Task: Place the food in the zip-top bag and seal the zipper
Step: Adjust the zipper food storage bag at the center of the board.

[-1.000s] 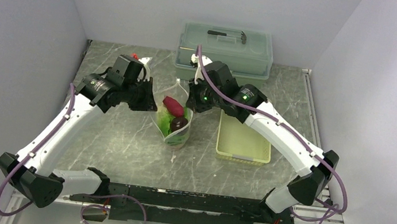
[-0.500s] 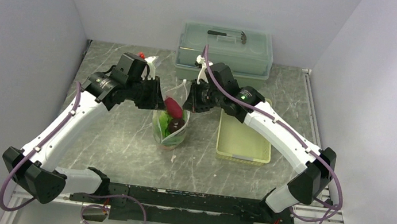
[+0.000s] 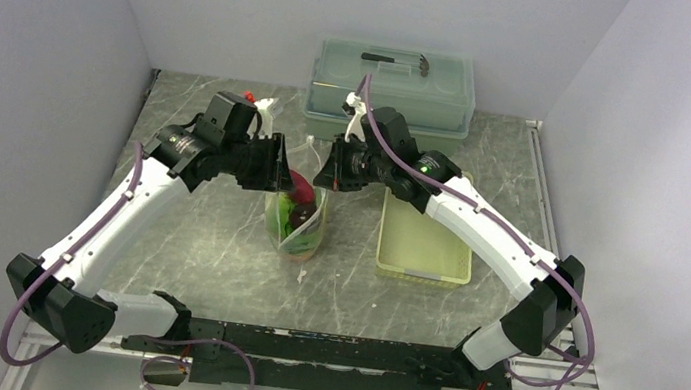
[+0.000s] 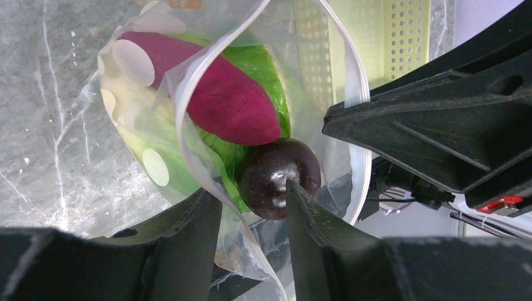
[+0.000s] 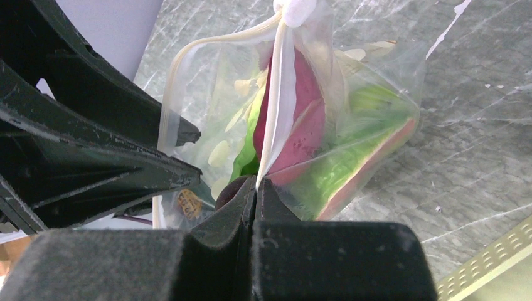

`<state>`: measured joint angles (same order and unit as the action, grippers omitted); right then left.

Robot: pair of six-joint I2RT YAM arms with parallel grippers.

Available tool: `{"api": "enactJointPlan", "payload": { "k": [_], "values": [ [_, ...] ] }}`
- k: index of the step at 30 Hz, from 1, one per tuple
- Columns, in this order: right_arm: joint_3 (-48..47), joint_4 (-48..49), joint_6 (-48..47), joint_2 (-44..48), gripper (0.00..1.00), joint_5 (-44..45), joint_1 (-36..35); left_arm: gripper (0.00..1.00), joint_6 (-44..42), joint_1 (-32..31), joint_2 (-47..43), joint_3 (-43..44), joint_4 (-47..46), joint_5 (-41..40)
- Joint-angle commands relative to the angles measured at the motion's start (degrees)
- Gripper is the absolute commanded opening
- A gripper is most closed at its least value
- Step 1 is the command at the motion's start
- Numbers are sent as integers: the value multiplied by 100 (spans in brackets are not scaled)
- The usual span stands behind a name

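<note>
Two grippers meet over the middle of the table, one on each side of the bag, which stands upright just left of the pale green tray and in front of the lidded box.

The right gripper has its fingers pressed together on the bag's top edge. The white zipper strip runs straight down into the pinch, so this side of the mouth is held up by it.

The left gripper has its fingers spread, with a clear gap between them. The bag's near wall and its zipper edge pass through that gap (whether either finger is actually pressing on the plastic cannot be told from the wrist view).

The mouth is not sealed: the strip loops wide open around the contents.

Inside the bag, the purple root lies slanted across the top of the lettuce. The dark round piece sits just below the root's end, close against one left fingertip. Lower down, seen through the dotted plastic from the right wrist, the watermelon slice leans against the bag's wall, with more lettuce beside it.
</note>
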<state>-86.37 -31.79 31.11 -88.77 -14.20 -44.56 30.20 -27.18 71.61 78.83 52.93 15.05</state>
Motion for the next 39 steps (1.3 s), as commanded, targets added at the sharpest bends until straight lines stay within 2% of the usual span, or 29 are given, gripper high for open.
{"api": "enactJointPlan", "payload": {
  "k": [1,12,24,28,39],
  "values": [
    [24,565,278,128,0,-207,76,47,-137,20,-47,-25,-313,301],
    [-70,759,574,-119,0,-272,88,51,-150,20,-229,-289,-760,766],
    [-211,857,737,-443,0,-347,87,55,-180,20,-640,-696,-1127,887],
    [-214,858,751,-481,0,-312,87,57,-297,20,-623,-525,-852,720],
    [-293,824,712,-570,0,-206,87,65,-723,2,-728,436,610,-202]
  ]
}}
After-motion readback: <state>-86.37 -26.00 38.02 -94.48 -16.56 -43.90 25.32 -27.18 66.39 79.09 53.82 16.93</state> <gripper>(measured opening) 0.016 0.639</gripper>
